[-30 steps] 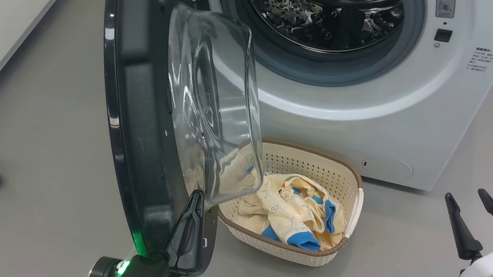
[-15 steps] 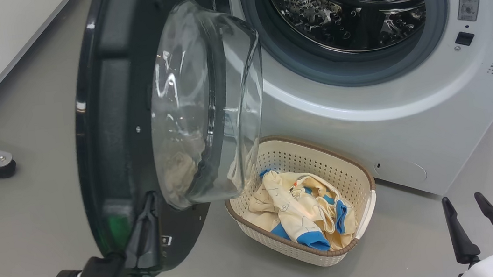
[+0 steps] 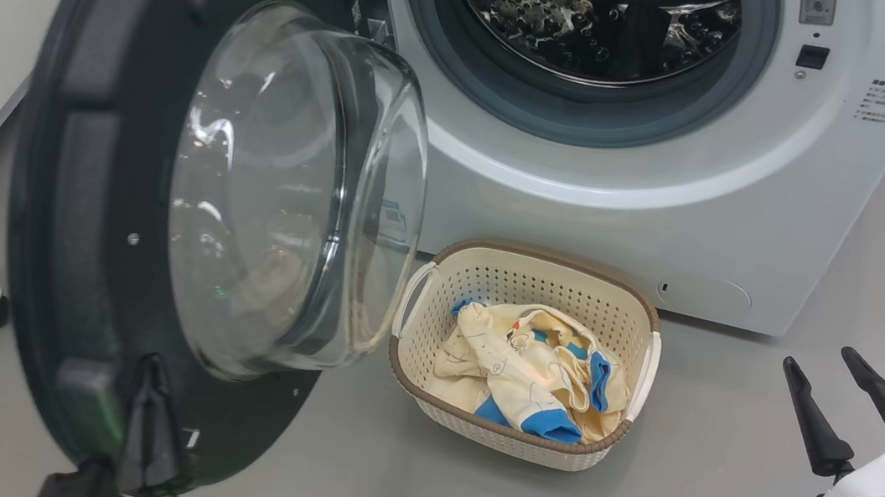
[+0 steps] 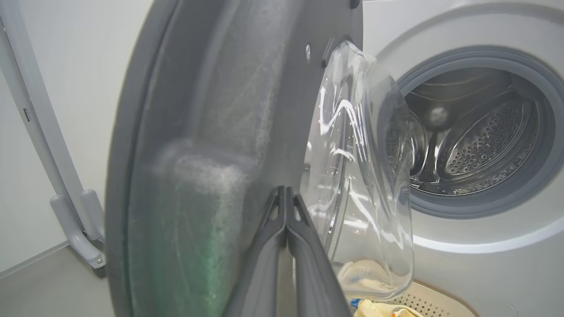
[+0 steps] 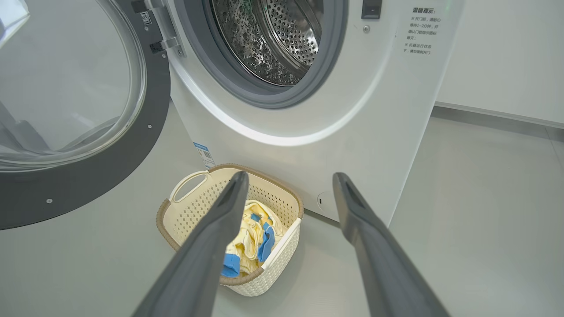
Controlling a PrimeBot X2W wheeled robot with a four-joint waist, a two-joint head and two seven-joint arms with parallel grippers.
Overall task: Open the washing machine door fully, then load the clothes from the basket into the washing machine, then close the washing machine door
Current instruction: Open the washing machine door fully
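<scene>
The washing machine door [image 3: 235, 206] stands swung well out to the left of the washing machine [image 3: 656, 197]. The left claw [image 3: 149, 369], clenched on nothing, lies against the door's dark inner face near its lower edge, apparently to push rather than grip. The basket [image 3: 393, 364] of clothes [image 3: 524, 365] sits on the floor just below the porthole [image 3: 598, 1], and the right claw [image 3: 819, 358] hangs released and empty nearby, probably free for loading.

porthole [image 3: 601, 26] unobstructed, door [image 3: 70, 243] clear of basket [image 3: 514, 280]
</scene>
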